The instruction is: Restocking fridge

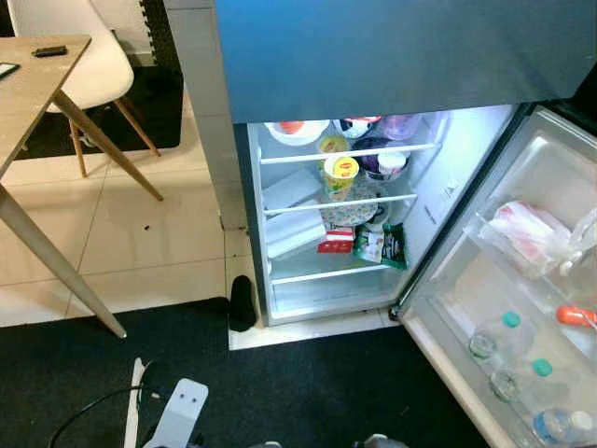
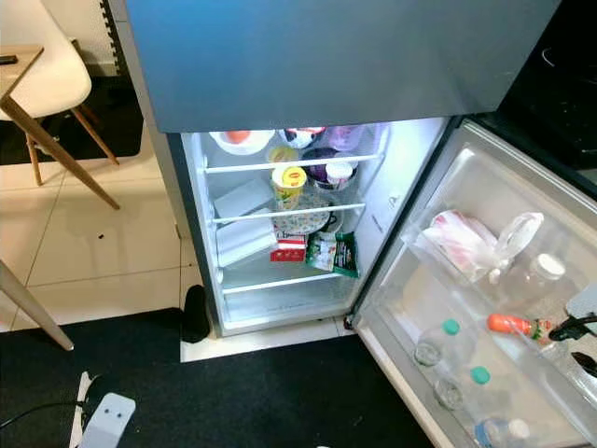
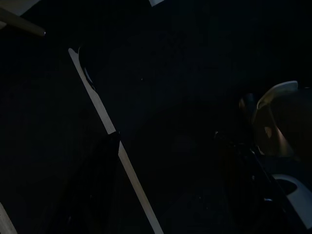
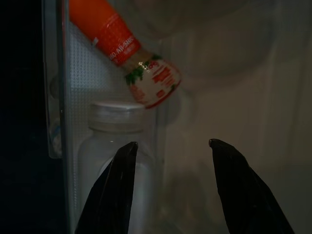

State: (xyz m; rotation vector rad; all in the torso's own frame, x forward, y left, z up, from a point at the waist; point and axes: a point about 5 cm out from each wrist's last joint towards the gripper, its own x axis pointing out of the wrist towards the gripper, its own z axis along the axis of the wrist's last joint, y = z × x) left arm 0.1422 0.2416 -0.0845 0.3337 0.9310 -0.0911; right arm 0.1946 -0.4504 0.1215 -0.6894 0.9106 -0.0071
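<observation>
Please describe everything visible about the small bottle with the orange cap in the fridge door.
The small bottle with the orange cap lies on its side in a clear door shelf of the open fridge door. Its body carries a red, white and green label. It rests above a white-capped clear bottle. The right end effector is open beside it, not touching.

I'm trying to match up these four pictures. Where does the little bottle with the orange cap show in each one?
Left eye: orange-capped bottle at the right edge, in the open door's shelf.
Right eye: lower right, same door shelf.
Left wrist: too dark to make it out.
Right wrist: lying tilted beyond the open right hand.
Shared landmark: white-capped clear bottle.
</observation>
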